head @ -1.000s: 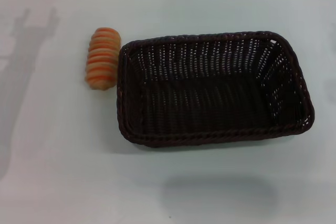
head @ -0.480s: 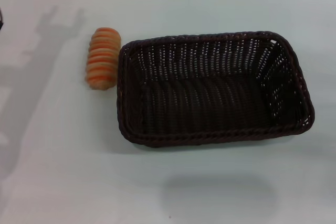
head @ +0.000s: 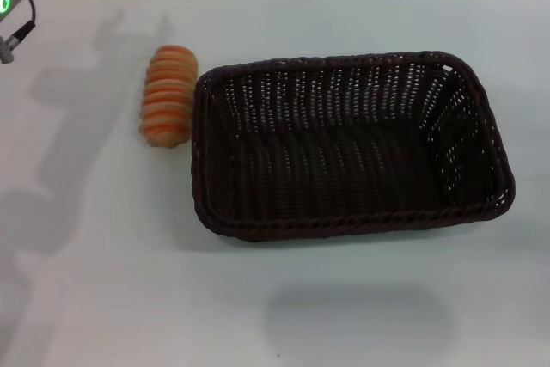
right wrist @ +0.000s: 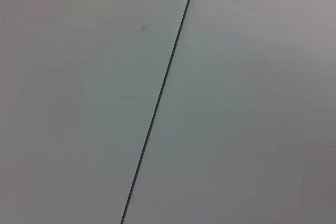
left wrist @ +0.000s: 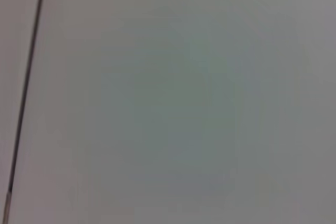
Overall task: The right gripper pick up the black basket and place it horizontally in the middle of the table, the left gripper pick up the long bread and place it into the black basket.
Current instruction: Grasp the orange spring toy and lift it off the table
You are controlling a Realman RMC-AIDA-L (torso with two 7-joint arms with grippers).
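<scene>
From my head, the basket lies on the worktop near the middle, its long axis from 9 to 3 o'clock. The bread lies just beside its 9 o'clock end, long axis from 12 to 6. My left arm shows only at the 10 o'clock corner; its pincer is open. I should come down across the bread's narrow width.

Both wrist views show only plain surface with a dark seam.
</scene>
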